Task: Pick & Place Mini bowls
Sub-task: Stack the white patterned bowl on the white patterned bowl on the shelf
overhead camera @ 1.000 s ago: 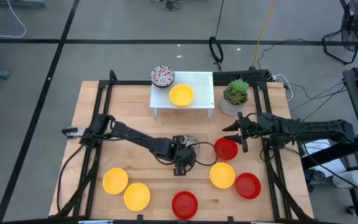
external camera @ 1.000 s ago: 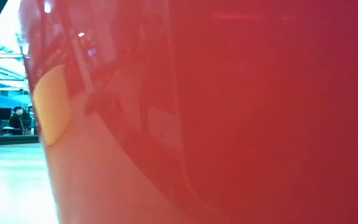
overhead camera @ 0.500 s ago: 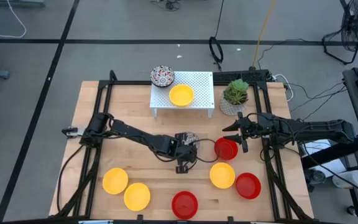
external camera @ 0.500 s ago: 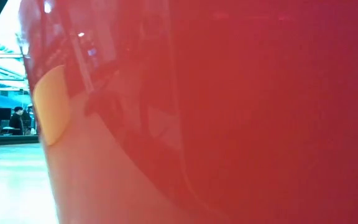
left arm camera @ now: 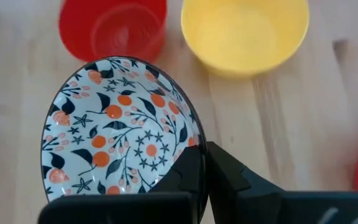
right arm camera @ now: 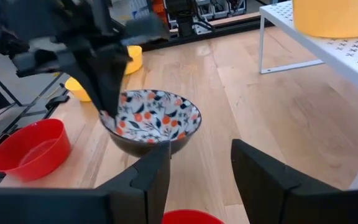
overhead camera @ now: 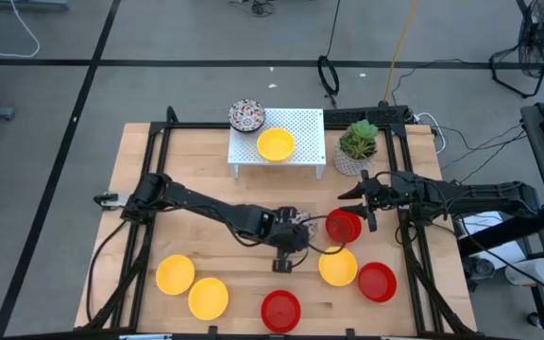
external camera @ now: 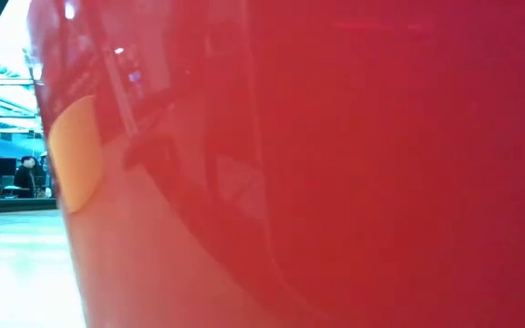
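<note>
Where the left gripper (overhead camera: 291, 244) reaches toward the middle of the pale wooden table (overhead camera: 140, 161), its dark fingers (left arm camera: 191, 174) are pinched on the rim of a patterned bowl (left arm camera: 120, 127), a round shallow dish, glossy white inside with orange-red dots and dark leaves and stars, dark on the outside, held just clear of the boards. Just beyond it sit a glossy red bowl (overhead camera: 344, 226) and a smooth yellow bowl (overhead camera: 337, 266), both close beside the held one. The right gripper (overhead camera: 370, 210) hangs at the right side of the table near that red bowl, its two dark fingers (right arm camera: 263, 171) spread apart with nothing between them. Along the near edge lie two more yellow bowls (overhead camera: 191, 285), side by side, a red bowl (overhead camera: 280, 310) between the arms, and another red bowl (overhead camera: 377, 281) to the right. Farther back stands a white perforated rack (overhead camera: 300, 127) on short legs, carrying a yellow bowl (overhead camera: 275, 144) on top, with a second patterned bowl (overhead camera: 246, 115) at its far left corner and a potted green plant (overhead camera: 357, 144) just to its right. The low view is almost wholly blocked by a shiny red curved surface (external camera: 354, 164) pressed close to the lens.
</note>
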{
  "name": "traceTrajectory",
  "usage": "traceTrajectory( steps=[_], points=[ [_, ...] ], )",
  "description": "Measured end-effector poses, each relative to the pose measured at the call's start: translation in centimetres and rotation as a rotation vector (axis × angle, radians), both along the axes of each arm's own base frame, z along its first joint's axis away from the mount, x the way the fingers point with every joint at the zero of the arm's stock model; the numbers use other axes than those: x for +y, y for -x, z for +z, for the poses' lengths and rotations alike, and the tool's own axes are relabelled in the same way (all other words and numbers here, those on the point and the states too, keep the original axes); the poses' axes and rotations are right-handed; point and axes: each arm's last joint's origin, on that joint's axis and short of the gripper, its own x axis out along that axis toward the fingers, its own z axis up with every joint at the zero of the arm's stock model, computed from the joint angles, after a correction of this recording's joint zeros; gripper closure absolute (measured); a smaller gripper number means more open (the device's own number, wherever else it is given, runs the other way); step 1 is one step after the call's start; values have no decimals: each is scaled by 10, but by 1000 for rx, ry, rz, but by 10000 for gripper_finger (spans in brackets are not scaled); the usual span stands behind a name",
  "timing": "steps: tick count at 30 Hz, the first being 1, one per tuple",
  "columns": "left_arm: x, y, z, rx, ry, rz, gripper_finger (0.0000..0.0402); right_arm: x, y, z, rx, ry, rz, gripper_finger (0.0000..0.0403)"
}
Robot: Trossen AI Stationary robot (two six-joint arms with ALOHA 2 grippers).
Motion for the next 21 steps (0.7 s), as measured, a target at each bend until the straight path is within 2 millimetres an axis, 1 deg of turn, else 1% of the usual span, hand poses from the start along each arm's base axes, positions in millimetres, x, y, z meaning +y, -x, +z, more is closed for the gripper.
traceTrajectory(
  steps=[2,6,10,13,16,19,21],
  points=[
    [0,-2,11,-24,-5,10,393,0,0,0,-1,6,2,248],
    [1,-6,41,-86,-50,33,387,0,0,0,-1,17,5,248],
    [10,-4,69,-97,-135,69,394,0,0,0,-1,17,5,248],
    [22,0,93,-98,-216,103,394,0,0,0,-2,17,5,248],
    [38,5,112,-86,-306,144,384,0,0,0,-5,18,5,248],
    [59,10,127,-72,-363,199,384,0,0,0,-5,18,5,248],
    [78,14,136,-47,-389,249,392,0,0,0,-5,17,5,248]
  ],
)
